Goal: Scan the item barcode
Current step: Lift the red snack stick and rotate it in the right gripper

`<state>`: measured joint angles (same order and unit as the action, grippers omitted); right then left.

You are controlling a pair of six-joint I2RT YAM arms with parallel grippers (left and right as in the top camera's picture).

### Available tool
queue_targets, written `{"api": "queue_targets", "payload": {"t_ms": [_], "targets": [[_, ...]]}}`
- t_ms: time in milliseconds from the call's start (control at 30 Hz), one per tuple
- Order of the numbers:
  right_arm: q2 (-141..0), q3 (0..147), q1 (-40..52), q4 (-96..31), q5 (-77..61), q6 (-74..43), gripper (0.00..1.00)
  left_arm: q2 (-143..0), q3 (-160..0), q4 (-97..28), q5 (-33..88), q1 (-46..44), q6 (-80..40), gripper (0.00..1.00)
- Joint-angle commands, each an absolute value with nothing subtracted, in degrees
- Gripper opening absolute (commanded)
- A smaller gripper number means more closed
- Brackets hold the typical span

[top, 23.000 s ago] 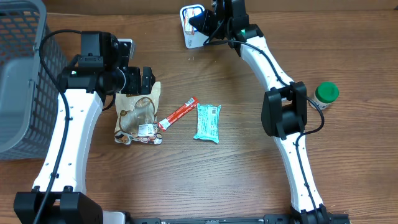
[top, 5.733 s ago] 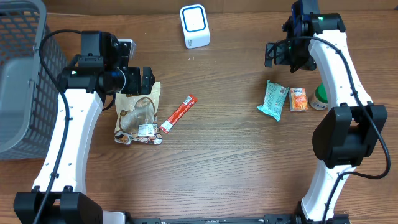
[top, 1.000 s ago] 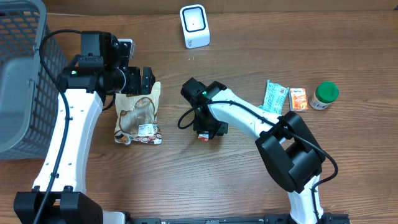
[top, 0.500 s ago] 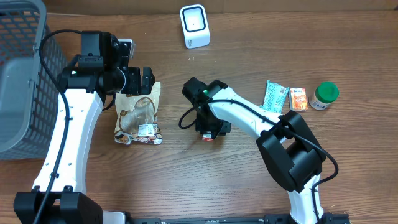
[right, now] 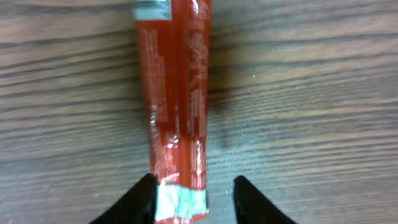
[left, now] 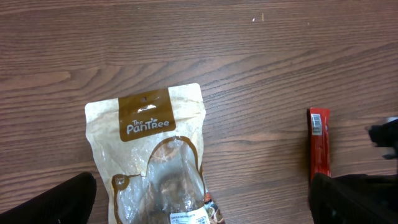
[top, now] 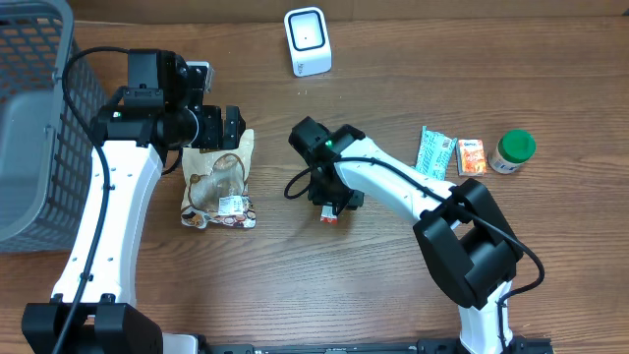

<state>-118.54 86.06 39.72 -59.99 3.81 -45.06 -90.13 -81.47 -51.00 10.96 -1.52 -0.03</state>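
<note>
Two black fingertips of the right gripper (right: pixel 193 198) straddle one end of the slim red foil stick packet (right: pixel 174 93), parted, gripping nothing; the packet lies flat on the brown wooden table (top: pixel 295 295), well short of the white box-shaped scanner (top: pixel 307 39), probably awaiting pickup; the left gripper (top: pixel 232 126) hangs spread wide above the tan snack pouch (top: pixel 218 177), idle.

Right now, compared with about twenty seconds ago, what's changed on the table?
The right gripper left the scanner and now straddles the end of the red stick, jaws open. The stick shifted right and turned. The teal packet moved from the centre to the right, beside an orange packet and the green-lidded jar. The left gripper, pouch, basket and scanner stayed put.
</note>
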Motion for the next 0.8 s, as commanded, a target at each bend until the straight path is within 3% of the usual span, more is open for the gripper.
{"api": "queue_targets", "payload": {"t_ms": [0,367,767], "targets": [[-116.9,83.0,39.4,-58.4,4.2,-46.8,0.38,-90.6,-81.9,-50.8,11.4,-1.5,-0.6,1.0],[-116.9,81.4,39.4,-55.9,4.5,-44.6,0.3,-90.6,-81.9,-50.8,11.4,-1.5,-0.6,1.0],[-113.2,88.9,39.8,-61.3,2.9,-38.9,0.37,-90.6,-81.9,-50.8,11.4,-1.5,-0.6,1.0]]}}
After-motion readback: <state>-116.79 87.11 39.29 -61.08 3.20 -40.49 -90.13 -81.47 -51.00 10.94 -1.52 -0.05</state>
